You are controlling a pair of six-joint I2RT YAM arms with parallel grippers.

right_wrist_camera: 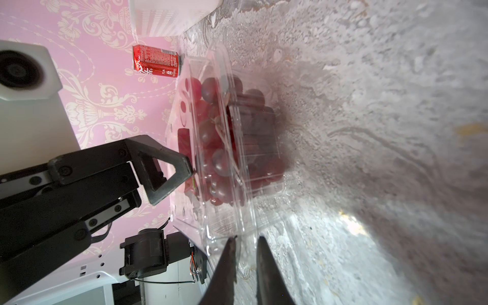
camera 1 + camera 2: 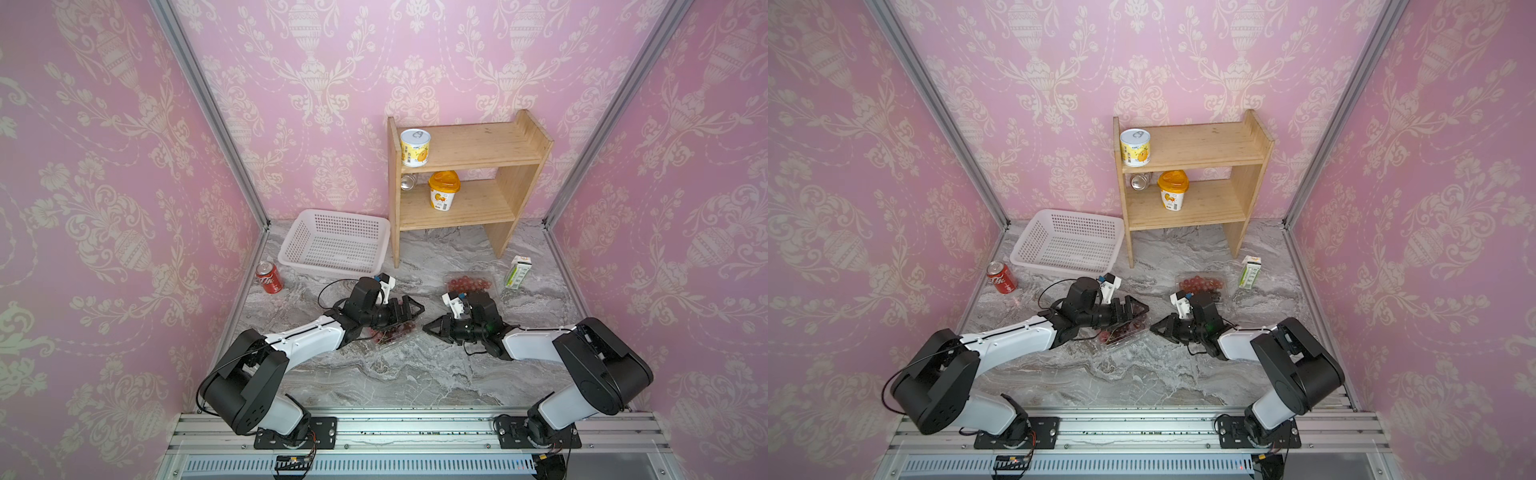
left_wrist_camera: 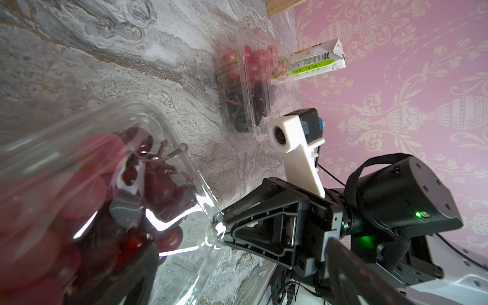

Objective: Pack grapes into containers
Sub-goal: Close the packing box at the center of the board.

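Two robot arms rise from a rail at the near edge of a grey marble table (image 2: 395, 374) and reach toward its middle; the left gripper (image 2: 409, 311) stands splayed wide over the near container (image 2: 395, 338), a clear clamshell lying centre-left; one finger (image 1: 182, 166) touches the lid, and it grasps nothing; dark red and pink grapes (image 1: 216, 148) fill this box; the right gripper (image 1: 247, 243) comes in from the right, its tips pinching the corner rim of the same box, only a thin gap between them; a second clear container (image 3: 247, 87) sits farther back on the right, behind the right wrist, holding pink grapes (image 2: 468, 284) and darker ones; just right of it stands a green and white carton (image 2: 518, 272); at far left lies a white perforated basket (image 2: 332, 245), with a red cola can (image 2: 269, 277) near its left side; a wooden shelf (image 2: 469, 183) against the far wall carries yellow-labelled tubs (image 2: 442, 191).
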